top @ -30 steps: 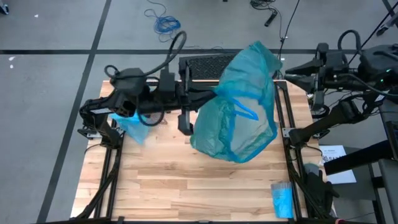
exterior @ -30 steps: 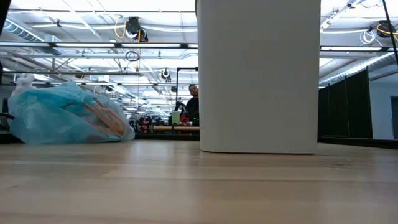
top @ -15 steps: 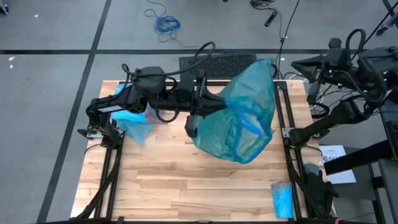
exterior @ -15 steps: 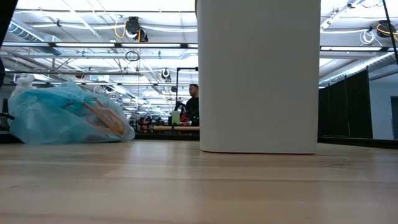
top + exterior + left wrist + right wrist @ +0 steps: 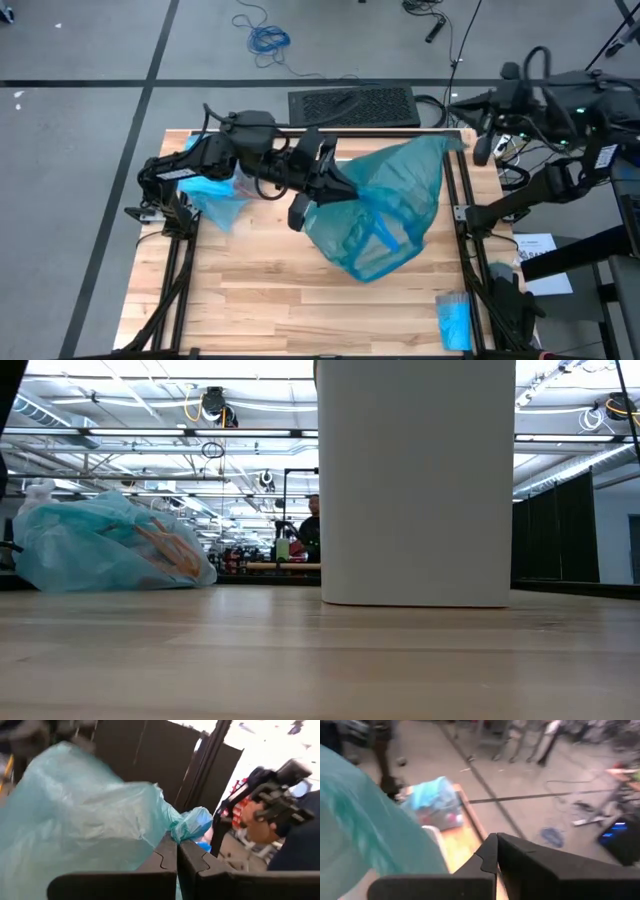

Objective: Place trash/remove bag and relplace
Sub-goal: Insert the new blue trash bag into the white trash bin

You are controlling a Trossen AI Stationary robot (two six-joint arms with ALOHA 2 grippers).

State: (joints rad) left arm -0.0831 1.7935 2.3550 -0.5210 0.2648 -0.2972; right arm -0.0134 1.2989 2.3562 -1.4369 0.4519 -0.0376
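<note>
Over the table's middle, the left gripper (image 5: pixel 345 187) clamps the teal bag (image 5: pixel 385 215); a knotted light-blue bag (image 5: pixel 105 548) holds trash

A large industrial robotics lab: exposed ceiling ducts (image 5: pixel 210 405) and strip lights, grey concrete floor (image 5: pixel 80 110) strewn with cables (image 5: pixel 268 40), distant workbenches (image 5: pixel 285 567).
</note>
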